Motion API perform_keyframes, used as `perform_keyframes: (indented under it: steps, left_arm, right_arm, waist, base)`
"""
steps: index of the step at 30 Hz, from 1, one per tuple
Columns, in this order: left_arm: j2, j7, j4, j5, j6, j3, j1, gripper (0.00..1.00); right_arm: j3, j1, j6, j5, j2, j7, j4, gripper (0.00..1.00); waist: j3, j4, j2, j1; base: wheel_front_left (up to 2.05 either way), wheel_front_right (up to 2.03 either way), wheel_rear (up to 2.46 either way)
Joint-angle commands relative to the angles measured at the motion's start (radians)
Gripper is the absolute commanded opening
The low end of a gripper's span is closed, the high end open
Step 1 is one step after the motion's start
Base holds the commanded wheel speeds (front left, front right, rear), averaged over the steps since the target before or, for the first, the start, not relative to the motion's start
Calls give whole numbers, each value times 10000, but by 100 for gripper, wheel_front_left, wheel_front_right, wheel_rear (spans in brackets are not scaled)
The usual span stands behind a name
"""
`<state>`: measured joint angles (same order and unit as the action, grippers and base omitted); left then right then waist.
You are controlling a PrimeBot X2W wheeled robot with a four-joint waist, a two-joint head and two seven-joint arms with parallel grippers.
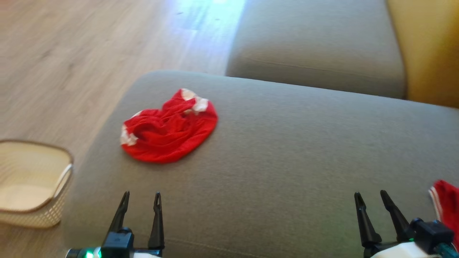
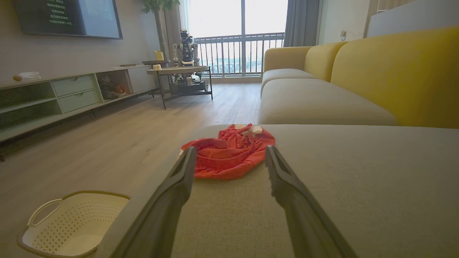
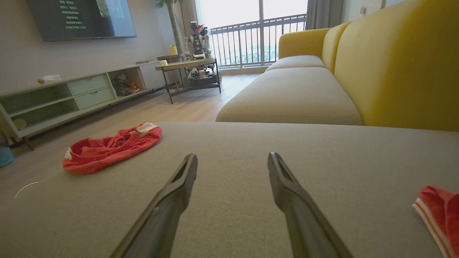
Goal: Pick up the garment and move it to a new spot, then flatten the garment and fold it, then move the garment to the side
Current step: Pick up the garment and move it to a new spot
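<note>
**Crumpled red garment with white trim point(image 1: 168, 127) on broad grey fabric cushion point(image 1: 287, 161); both claws wide, empty**

Head view: red garment toward the cushion's left edge, well ahead of the left gripper point(image 1: 141, 195). Right gripper point(image 1: 370, 194) low at the right, well apart from it. Both spread wide over bare cushion, gripping nothing. Second grey seat pad point(image 1: 315, 46) beyond, against a yellow upholstered sofa back point(image 1: 426, 46).

Left wrist view: red garment point(image 2: 229, 152) straight ahead, framed between the left gripper's point(image 2: 230, 149) two dark fingers point(image 2: 179, 186), untouched. Cream perforated plastic basket point(image 2: 71, 225) on the pale wooden floor point(image 2: 107, 143), just beside the cushion's left side; seen from the head too point(image 1: 32, 182).

Right wrist view: red garment point(image 3: 111, 148) off to the left of the right gripper point(image 3: 232, 157). Small red cloth with white stripes point(image 3: 437, 215) at the right edge, partly cut off; same piece at the head view's right edge point(image 1: 446, 208).

Added by both wrist views: dark wall screen point(image 3: 82, 18), low shelf unit point(image 3: 71, 93), side table point(image 3: 186, 64).

Count: red cloth pieces, two; basket, one; grippers, two; fingers, four.
</note>
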<state>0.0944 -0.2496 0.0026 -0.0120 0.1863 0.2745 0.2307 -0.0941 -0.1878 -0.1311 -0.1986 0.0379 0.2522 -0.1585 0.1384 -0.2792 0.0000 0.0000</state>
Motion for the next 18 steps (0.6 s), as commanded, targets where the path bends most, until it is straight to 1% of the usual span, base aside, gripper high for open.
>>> perform_keyframes:
  steps: [1,4,7,11,14,16,18]
  left_arm:
    - [-1,-122,-411,-62,38,-363,-515,100]
    - [-17,-122,-453,-109,33,-384,-519,100]
    - [-30,-122,-458,-189,21,-433,-480,100]
    - [-53,-122,-448,-423,22,-728,-453,100]
    - [72,-122,-570,-440,-23,-1018,-781,100]
    - [185,-122,-600,-538,-193,-1214,-1280,100]
    - [321,-122,-492,-666,-454,-1370,-1983,100]
  right_arm:
    - [266,360,4,-41,124,95,265,100]
    - [318,445,4,-47,124,95,212,100]
    - [339,510,4,-39,124,95,202,100]
    - [316,641,4,29,124,95,107,100]
    - [316,726,4,157,124,95,64,100]
    - [259,762,4,308,124,95,-9,100]
    - [235,824,4,436,124,95,-33,100]
  waist:
    - [-107,-505,0,0]
    - [-222,-780,0,0]
    - [-300,-857,0,0]
    - [-509,-785,0,0]
    - [-754,-603,0,0]
    - [-927,-456,0,0]
    - [-1138,-298,0,0]
  base:
    - [0,0,0]
    - [0,0,0]
    - [0,0,0]
    - [0,0,0]
    - [0,0,0]
    - [0,0,0]
    - [0,0,0]
